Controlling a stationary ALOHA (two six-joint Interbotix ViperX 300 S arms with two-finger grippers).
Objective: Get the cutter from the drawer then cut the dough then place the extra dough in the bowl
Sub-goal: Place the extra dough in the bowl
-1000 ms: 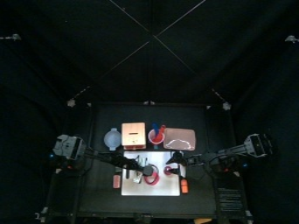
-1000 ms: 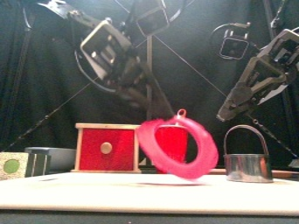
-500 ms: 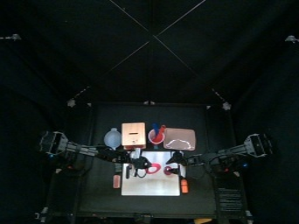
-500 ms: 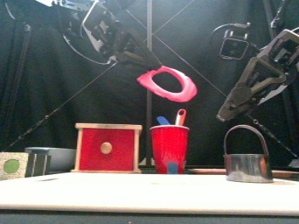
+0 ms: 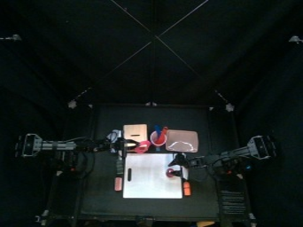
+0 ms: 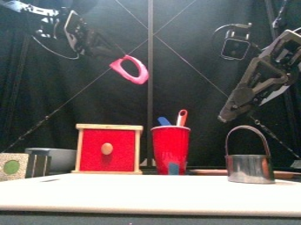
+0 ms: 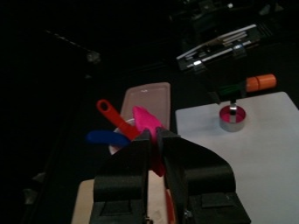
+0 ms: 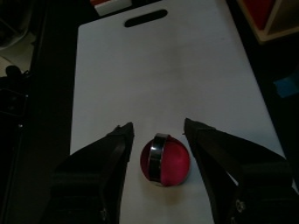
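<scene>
The pink dough ring (image 6: 129, 68) hangs tilted high in the air, pinched in the jaws of the left gripper (image 7: 158, 140). The metal cutter (image 6: 248, 169) stands on the white cutting board (image 8: 163, 79), handle up, around a red dough disc (image 8: 163, 163)

Red cup (image 6: 171, 149), blue knife (image 6: 164, 121), pink tray (image 5: 190, 136), white cutting board (image 5: 148, 179)

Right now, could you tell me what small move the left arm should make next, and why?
Probably swing the left end effector leftward and down toward the blue-grey bowl: it grips the pink dough ring high in the air, while the bowl sits left of the wooden box, so the ring is not yet over it.
</scene>
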